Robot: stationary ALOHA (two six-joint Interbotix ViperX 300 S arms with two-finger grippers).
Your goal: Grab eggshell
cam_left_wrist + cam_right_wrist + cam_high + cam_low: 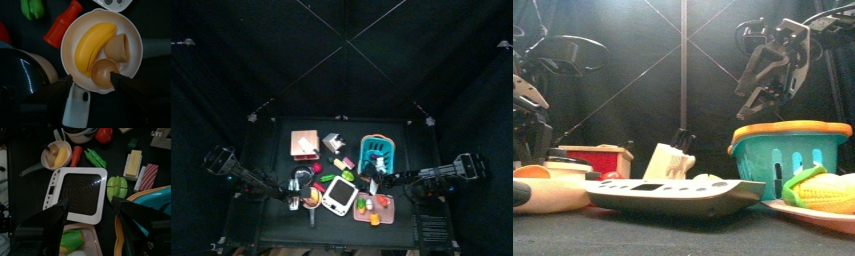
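**A:** Left wrist view is showing the task's thing, yes?

**B:** Yes. Two brown eggshell halves point(110, 60) are lying in the cream frying pan with a dark grey handle point(70, 37), touching a yellow plastic banana point(93, 45) that is sharing the pan. The left gripper point(90, 85) is hanging right above that pan with its jaws spread and nothing between them, probably lining up for the lower shell.

**A:** And the other arm?

**B:** The right gripper point(90, 210) is hovering released and empty too, over the white toy induction cooker with a ringed dark top point(77, 190), which is lying just beside the pan. I judge it is only waiting.

**A:** Anything crowding the pan?

**B:** A red toy bottle point(61, 25) is lying just beside the pan, and a green pepper piece point(32, 7) near it.

**A:** The setting?

**B:** The black table point(271, 150) is carrying everything, with the black curtains point(225, 70) closing round it.
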